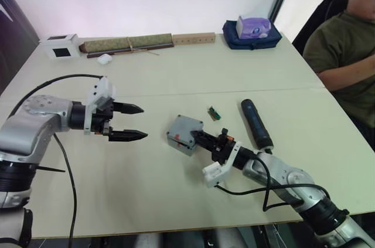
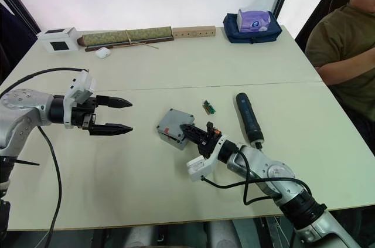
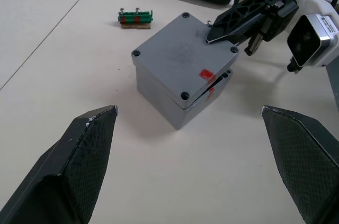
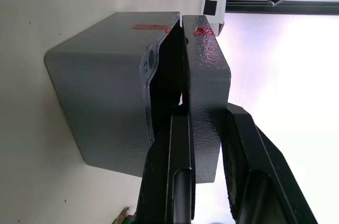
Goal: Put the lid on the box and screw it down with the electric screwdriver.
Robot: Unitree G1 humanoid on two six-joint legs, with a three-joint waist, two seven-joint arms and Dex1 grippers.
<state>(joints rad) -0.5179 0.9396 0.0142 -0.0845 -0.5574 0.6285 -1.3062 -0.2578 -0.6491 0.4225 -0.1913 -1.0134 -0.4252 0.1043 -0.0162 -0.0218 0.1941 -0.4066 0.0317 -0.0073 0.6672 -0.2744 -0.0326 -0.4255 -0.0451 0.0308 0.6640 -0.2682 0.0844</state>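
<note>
Pale cream tabletop (image 1: 176, 78) carries everything, with the small grey square box (image 1: 181, 135) at its middle as landmark. Left of the box, well apart, the left gripper (image 1: 130, 122) hovers with jaws spread, apparently waiting to steady it. On the box sits the flat grey square lid (image 3: 183, 54) with its red mark, one edge lifted and not yet seated. Just right of the box, the right gripper (image 1: 202, 138) has its jaws pinching that raised lid edge, probably to align it. Further right lies the dark blue cylindrical electric screwdriver (image 1: 256, 122), untouched.
</note>
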